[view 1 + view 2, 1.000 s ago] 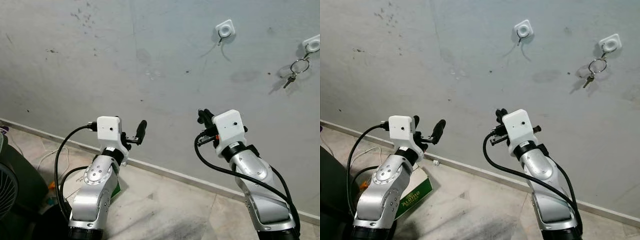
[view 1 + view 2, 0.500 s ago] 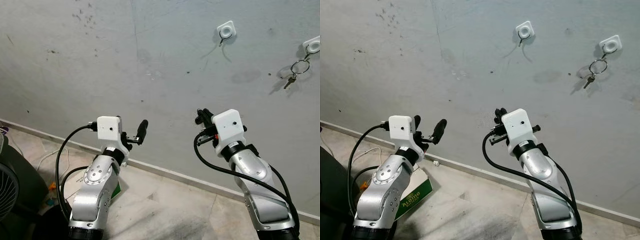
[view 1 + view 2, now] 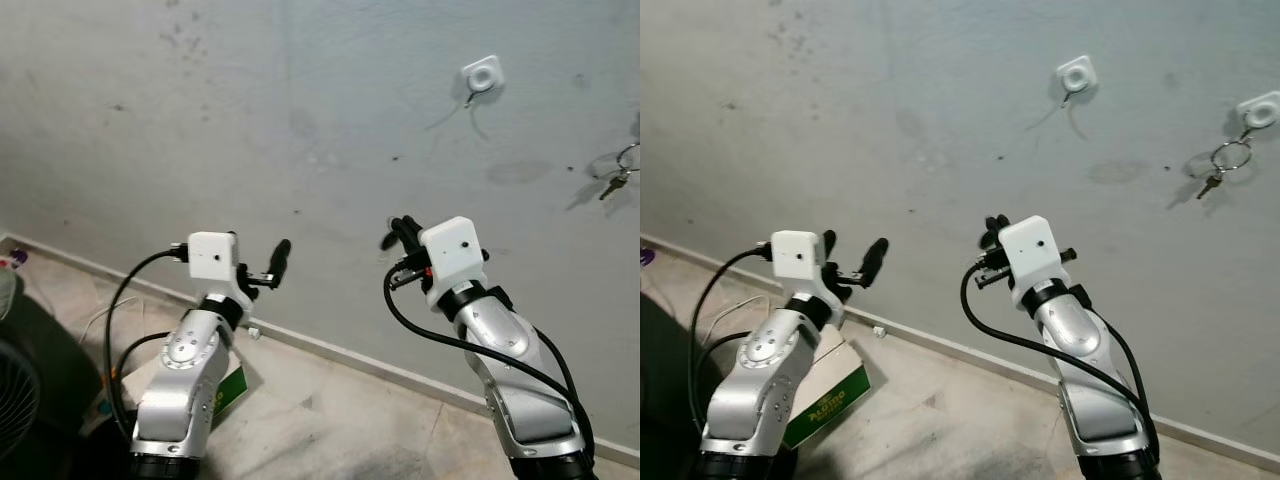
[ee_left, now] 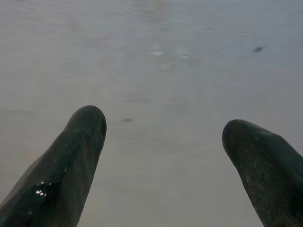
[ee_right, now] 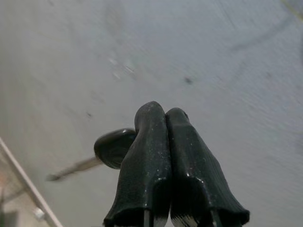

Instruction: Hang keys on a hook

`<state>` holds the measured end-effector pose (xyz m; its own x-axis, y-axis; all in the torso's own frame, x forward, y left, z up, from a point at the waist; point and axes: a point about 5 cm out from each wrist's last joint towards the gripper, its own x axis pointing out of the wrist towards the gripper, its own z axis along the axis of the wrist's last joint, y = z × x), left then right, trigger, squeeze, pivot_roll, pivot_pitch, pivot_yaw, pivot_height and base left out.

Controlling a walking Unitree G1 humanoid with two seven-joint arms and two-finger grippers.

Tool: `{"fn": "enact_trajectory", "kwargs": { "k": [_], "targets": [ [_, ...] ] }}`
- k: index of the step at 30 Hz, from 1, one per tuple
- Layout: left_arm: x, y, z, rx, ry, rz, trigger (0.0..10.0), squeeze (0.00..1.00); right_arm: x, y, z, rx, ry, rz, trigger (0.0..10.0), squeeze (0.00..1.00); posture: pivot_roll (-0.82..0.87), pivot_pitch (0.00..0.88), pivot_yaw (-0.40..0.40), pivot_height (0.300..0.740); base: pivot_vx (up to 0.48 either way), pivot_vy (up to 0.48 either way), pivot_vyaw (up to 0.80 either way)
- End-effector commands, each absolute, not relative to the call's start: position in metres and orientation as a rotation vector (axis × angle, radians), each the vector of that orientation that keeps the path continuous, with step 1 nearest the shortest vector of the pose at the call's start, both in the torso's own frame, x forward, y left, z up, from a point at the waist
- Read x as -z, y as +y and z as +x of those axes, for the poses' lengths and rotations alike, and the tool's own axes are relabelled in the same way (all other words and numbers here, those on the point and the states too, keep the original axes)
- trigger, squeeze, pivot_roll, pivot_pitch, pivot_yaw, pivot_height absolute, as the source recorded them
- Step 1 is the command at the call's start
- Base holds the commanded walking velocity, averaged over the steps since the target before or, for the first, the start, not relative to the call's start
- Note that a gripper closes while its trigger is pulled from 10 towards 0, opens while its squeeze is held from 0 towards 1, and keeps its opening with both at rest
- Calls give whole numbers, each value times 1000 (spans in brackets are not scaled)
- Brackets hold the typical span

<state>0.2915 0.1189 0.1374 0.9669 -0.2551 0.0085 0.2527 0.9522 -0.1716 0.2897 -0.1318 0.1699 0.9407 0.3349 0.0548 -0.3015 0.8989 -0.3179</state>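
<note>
Your keys (image 3: 1221, 166) already hang on the hook (image 3: 1260, 110) at the far right of the wall (image 3: 890, 120), the ring looped over the peg and a small key dangling below it. Judging from that, the hanging of those keys looks done, but your right arm still has a key to hang. A second hook (image 3: 1077, 74), to the left of the first, has nothing on it.

Your right gripper (image 5: 163, 137) is pressed tight together with a black-headed key between the fingers; it sits low, well below and to the left of both hooks, pointing at bare wall. That posture reads as an arm parked away from the hooks, not reaching. Your left gripper (image 4: 163, 137) is spread wide, empty, and aimed at the same plain wall, well apart from the hooks. Both arms are raised to about the same height in front of you, which suits a resting pose.

The wall is grey plaster, scuffed and speckled with dark marks, with faint smudges around the hooks. A pale skirting strip (image 3: 330, 348) runs along its foot, meeting a mottled tiled floor (image 3: 330, 420). On the floor by your left arm lie a green-and-white box (image 3: 825, 405) and a loose white cable (image 3: 95, 312).
</note>
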Motion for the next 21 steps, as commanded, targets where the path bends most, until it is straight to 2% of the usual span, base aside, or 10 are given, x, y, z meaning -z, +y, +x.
{"fn": "enact_trajectory", "kwargs": {
  "k": [1, 9, 13, 21],
  "targets": [
    [-138, 118, 290, 266, 9, -164, 10000, 0, -171, -131, 290, -331, -116, -312, 10000, 0, -59, 41, 18, 740, 289, 0, 0],
    [-138, 118, 291, 266, 10, -162, 10000, 0, -174, -130, 291, -332, -130, -320, 10000, 0, -62, 41, 20, 740, 283, 0, 0],
    [-134, 117, 289, 283, 32, -163, 10000, 0, -173, -130, 290, -334, -130, -320, 10000, 0, -60, 41, 18, 740, 0, 0, 0],
    [-128, 103, 277, 431, 62, -147, 10000, 0, -174, -130, 290, -335, -134, -321, 10000, 0, -58, 45, 16, 740, 0, 0, 0]
  ]
}}
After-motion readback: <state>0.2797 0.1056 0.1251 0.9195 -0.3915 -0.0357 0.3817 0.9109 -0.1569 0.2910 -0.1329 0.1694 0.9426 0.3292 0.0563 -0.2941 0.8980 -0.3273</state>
